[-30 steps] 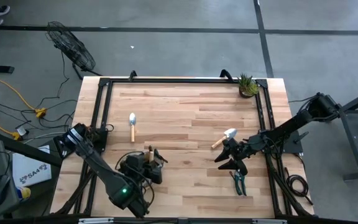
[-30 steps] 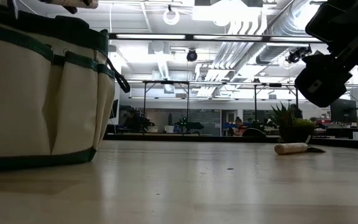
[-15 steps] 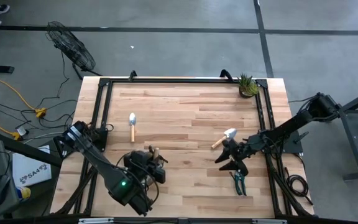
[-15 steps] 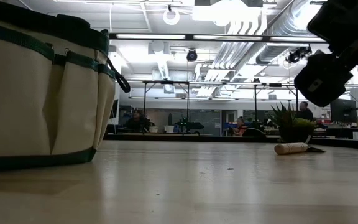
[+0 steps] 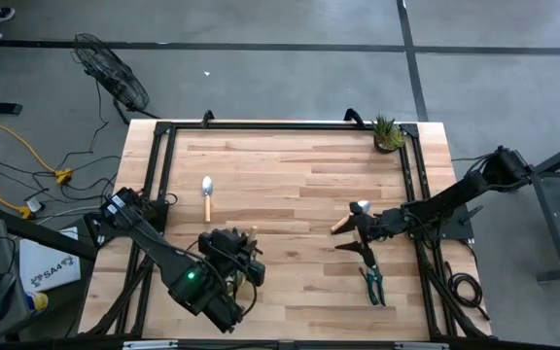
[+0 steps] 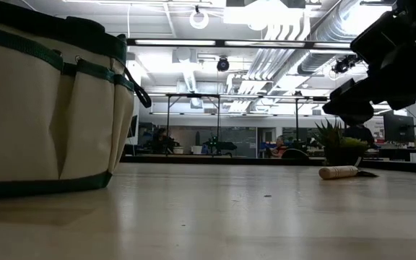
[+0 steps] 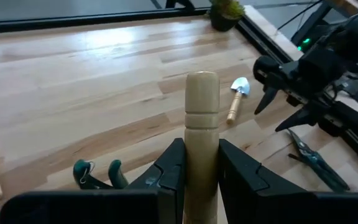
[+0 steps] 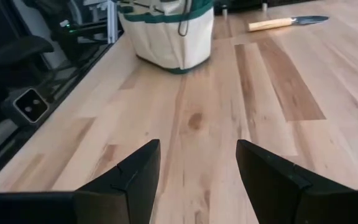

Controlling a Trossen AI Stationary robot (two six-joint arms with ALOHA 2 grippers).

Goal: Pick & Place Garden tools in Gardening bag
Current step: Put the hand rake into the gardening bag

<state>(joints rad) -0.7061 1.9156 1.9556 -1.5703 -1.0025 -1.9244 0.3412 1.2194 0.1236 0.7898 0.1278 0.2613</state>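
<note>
Item: left hand (image 7: 201,171). Closed around the pale wooden handle (image 7: 201,118) of a garden tool, held upright between the two dark fingers (image 7: 169,168); the tool's working end is hidden. The hand is positioned over the soft beige canvas gardening bag with dark green trim (image 6: 45,108), seen under the arm in the high view (image 5: 229,255). Two green loop grips (image 7: 95,174) are seen just beside the hand, inside the bag's mouth.

Item: right hand (image 8: 197,165). Open, with fingers spread wide and nothing between them; held above the pale wood-plank surface (image 5: 280,185) at its right side (image 5: 363,233).

Item: silver-bladed trowel with wooden handle (image 5: 350,216). Laid flat on the surface just beside the right hand, on its far side; also visible in the left wrist view (image 7: 236,99) and in the low view (image 6: 345,172).

Item: dark green-handled pruners (image 5: 372,284). Laid flat on the surface near the right hand, on its near side; apart from the fingers.

Item: second silver-bladed trowel with wooden handle (image 5: 207,197). Laid flat on the surface beyond the left hand, apart from the bag; visible past the bag in the right wrist view (image 8: 288,23).

Item: small potted green plant (image 5: 388,133). Set at the far right corner of the surface, well apart from both hands.
</note>
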